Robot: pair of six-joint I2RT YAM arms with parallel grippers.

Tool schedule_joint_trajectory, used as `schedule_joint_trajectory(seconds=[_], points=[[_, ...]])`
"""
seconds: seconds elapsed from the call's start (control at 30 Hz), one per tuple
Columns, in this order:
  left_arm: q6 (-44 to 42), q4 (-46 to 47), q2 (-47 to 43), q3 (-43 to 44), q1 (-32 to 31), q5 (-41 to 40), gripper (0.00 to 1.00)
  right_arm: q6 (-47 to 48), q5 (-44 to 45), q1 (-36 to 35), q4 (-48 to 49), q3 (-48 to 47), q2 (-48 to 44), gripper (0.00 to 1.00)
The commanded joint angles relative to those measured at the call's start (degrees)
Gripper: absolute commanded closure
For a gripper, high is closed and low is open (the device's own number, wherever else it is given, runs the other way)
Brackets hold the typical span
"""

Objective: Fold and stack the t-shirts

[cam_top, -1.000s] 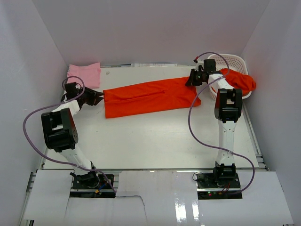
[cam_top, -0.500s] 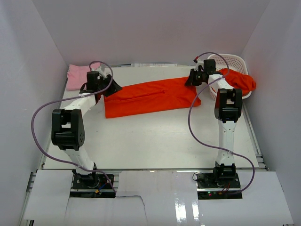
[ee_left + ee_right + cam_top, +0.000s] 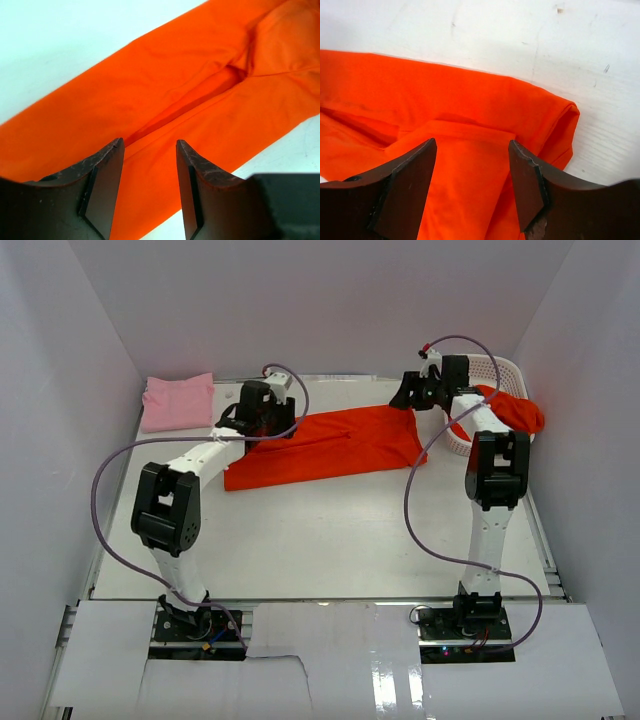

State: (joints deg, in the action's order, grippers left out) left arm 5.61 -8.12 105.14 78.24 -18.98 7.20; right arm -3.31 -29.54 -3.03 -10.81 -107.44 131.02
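A bright orange-red t-shirt (image 3: 330,445) lies flat across the back middle of the table, folded into a long strip. My left gripper (image 3: 277,422) hovers over its upper left part, open, with only cloth (image 3: 200,80) showing between the fingers (image 3: 102,190). At the strip's far right corner my right gripper (image 3: 404,400) also stands open, and the folded sleeve (image 3: 470,165) lies below its empty jaws. A folded pink t-shirt (image 3: 178,400) rests at the back left. Another orange-red t-shirt (image 3: 512,410) hangs over the basket's rim.
A white lattice basket (image 3: 497,367) stands in the back right corner against the wall. White walls close in the table on the left, back and right. Purple cables loop from both arms above the table surface (image 3: 320,530).
My left arm swung right from the shirt's left end to above its upper left part. The right gripper opened, let go of the shirt's right corner and rose slightly toward the back.
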Motion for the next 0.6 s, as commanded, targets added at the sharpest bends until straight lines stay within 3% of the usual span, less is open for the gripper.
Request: schedule_joint_trajectory(seconds=[0.0, 0.2, 0.57], points=[[-6.47, -1.55, 1.29, 4.37, -3.77, -2.46, 0.44, 2.17, -0.09, 0.04, 3.25, 4.67, -10.76, 0.34], [-9.82, -1.81, 7.00, 10.17, -8.52, -2.28, 0.44, 2.61, 1.33, 0.21, -3.07, 12.05, -17.89, 0.32], [-10.00, -0.84, 17.81, 24.14, -13.09, 5.18, 0.45, 1.73, -5.88, 4.34, -2.82, 27.45, -23.71, 0.31]])
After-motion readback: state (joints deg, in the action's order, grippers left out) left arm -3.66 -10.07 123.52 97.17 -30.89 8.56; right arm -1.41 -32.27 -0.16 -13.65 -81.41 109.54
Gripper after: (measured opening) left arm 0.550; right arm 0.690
